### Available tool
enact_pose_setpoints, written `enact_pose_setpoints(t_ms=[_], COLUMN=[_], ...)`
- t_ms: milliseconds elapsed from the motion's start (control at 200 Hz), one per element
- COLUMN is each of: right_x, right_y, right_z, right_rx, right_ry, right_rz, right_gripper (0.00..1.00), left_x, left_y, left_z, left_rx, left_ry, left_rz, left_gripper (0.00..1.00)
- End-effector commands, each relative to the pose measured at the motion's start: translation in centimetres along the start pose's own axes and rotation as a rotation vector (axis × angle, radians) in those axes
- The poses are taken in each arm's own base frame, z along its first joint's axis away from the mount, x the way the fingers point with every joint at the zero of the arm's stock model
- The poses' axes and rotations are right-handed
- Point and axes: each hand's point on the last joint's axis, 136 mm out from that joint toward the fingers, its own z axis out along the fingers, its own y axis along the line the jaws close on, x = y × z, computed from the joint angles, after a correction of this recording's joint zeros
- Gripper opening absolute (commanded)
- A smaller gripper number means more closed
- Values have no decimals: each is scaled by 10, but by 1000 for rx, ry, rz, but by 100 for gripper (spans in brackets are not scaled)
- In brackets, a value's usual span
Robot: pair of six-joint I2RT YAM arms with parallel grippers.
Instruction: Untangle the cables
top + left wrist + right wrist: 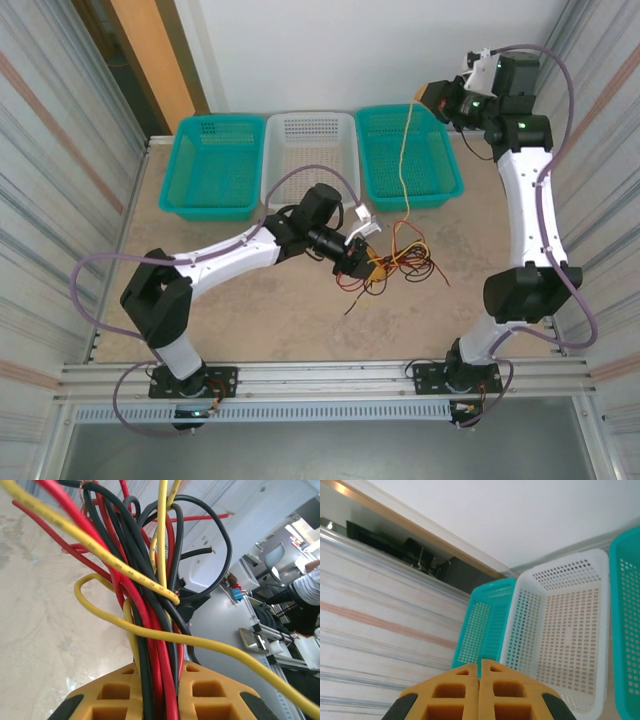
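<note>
Red, black, yellow cables [400, 262]; three baskets [310, 128]

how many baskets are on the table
3, in a row along the far edge: left teal basket, white basket in the middle, right teal basket. None appears hidden.

The worktop [250, 310] is a pale beige, mottled slab, lighter and blotchy in the left wrist view. Three perforated baskets stand in a row along its far edge, side by side. A teal basket [213, 168] sits toward the far-left corner, a white basket [310, 155] at the middle of that edge, and a second teal basket [430, 160] toward the far-right corner. All three are empty. Right of the worktop's centre, loops and loose ends of the red, black and yellow cables [400, 262] are held above the surface by the left gripper.
</note>
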Motion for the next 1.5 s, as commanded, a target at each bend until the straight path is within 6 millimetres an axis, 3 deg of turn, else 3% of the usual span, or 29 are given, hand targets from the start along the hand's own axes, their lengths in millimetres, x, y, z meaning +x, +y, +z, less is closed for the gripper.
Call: enact_pose_setpoints(t_ms=[0,80,236,361,566,692,777,857,1092,1263,1493], right_x=[-28,-27,-25,-17,-6,-4,0,1,-4,-7,-21], right_y=[49,67,110,143,166,161,140,125,88,54,11], right_z=[-37,-49,-80,-101,-126,-140,-146,-158,-190,-212,-227], right_rx=[-86,-124,-237,-335,-377,-334,-282,-235,-150,-79,0], right_ry=[-128,-146,-208,-224,-267,-305,-329,-370,-448,-509,-583], right_rz=[-105,-135,-219,-277,-344,-352,-327,-312,-246,-172,-47], right_gripper=[0,0,0,0,0,0,0,0,0,0,0], left_x=[32,38,52,64,64,40,23,16,0,-7,-25], left_y=[8,22,69,88,124,134,139,138,127,127,99], left_z=[6,4,-10,-13,-36,-67,-101,-124,-143,-183,-230], left_rx=[-5,-69,-288,-388,-541,-512,-474,-488,-395,-389,-452], left_ry=[67,75,93,174,121,-119,-318,-402,-512,-746,-874], left_rz=[-80,-98,-149,-161,-273,-417,-523,-547,-594,-668,-622], left_gripper=[0,0,0,0,0,0,0,0,0,0,0])
